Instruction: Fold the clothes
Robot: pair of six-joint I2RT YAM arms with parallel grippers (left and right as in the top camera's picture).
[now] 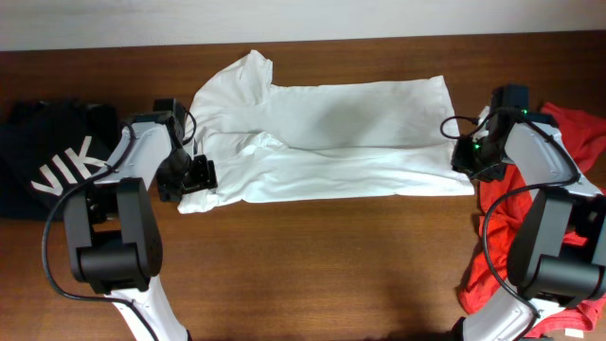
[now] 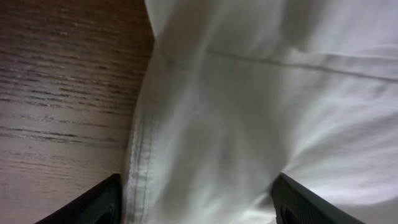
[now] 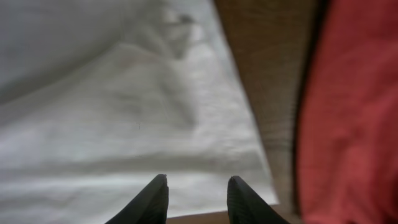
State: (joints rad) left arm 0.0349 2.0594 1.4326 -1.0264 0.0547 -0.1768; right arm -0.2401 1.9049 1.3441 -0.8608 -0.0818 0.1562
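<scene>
The clothes, a white T-shirt [image 1: 331,133], lie spread sideways across the back of the wooden table, doubled over lengthwise, with a sleeve sticking up at the far left. My left gripper [image 1: 194,175] hovers at the shirt's near left corner. In the left wrist view the left gripper [image 2: 199,208] is open wide, its jaws straddling the stitched hem of the shirt [image 2: 249,112] without pinching it. My right gripper [image 1: 466,159] is at the shirt's right edge. In the right wrist view the right gripper [image 3: 199,193] is open a little above the shirt's [image 3: 124,112] near right corner, holding nothing.
A black garment with large white letters [image 1: 47,166] lies at the left edge. A red-orange T-shirt [image 1: 568,142] is bunched under the right arm and shows in the right wrist view as a red-orange mass [image 3: 354,112]. Bare wooden table [image 1: 331,265] stretches in front.
</scene>
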